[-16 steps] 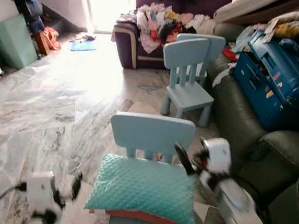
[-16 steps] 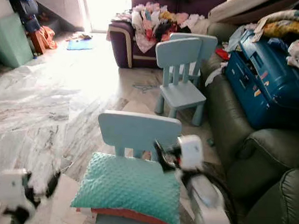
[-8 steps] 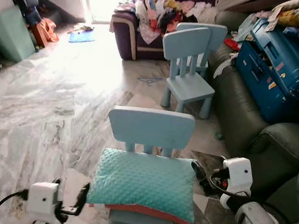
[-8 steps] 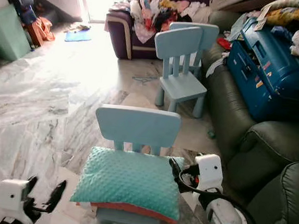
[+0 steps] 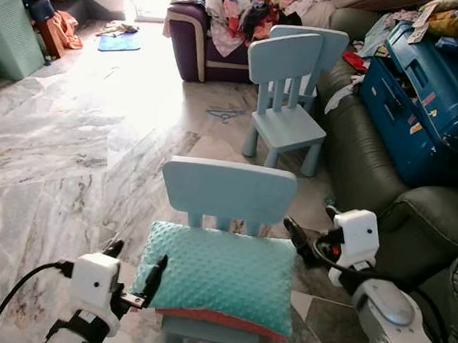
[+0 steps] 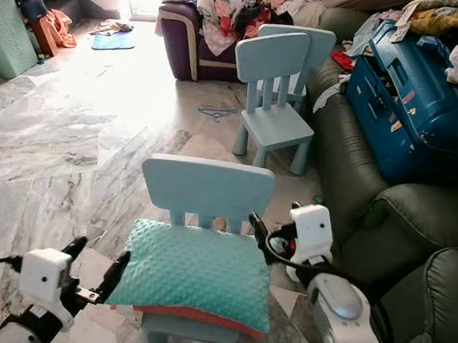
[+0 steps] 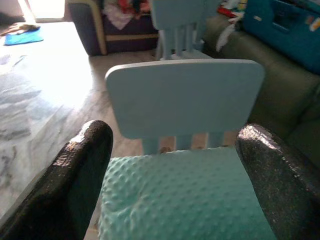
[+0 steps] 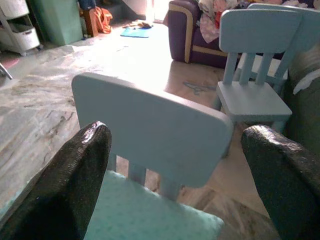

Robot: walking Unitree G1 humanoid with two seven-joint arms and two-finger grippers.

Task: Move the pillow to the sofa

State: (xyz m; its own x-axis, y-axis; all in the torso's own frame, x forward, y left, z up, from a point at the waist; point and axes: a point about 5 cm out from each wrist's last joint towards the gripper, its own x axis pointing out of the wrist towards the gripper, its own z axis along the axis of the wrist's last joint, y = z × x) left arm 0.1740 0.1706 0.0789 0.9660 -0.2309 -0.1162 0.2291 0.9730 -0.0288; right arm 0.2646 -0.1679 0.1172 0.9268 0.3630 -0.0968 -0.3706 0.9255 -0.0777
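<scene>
Pillow flanked by both grippers, not gripped.
Teal pillow (image 5: 218, 276) lies on small blue chair (image 5: 229, 194), btwn left gripper (image 5: 134, 269) and right gripper (image 5: 297, 236); fingers spread on both, sofa (image 5: 386, 209) beyond right gripper.

No words, brands or numbers come through legibly anywhere here. The big blue hard-shell suitcase (image 5: 423, 108) lying on the dark green sofa (image 5: 372, 184) carries a few small orange and white stickers, but whatever is printed on them is too small and blurred to read.
</scene>
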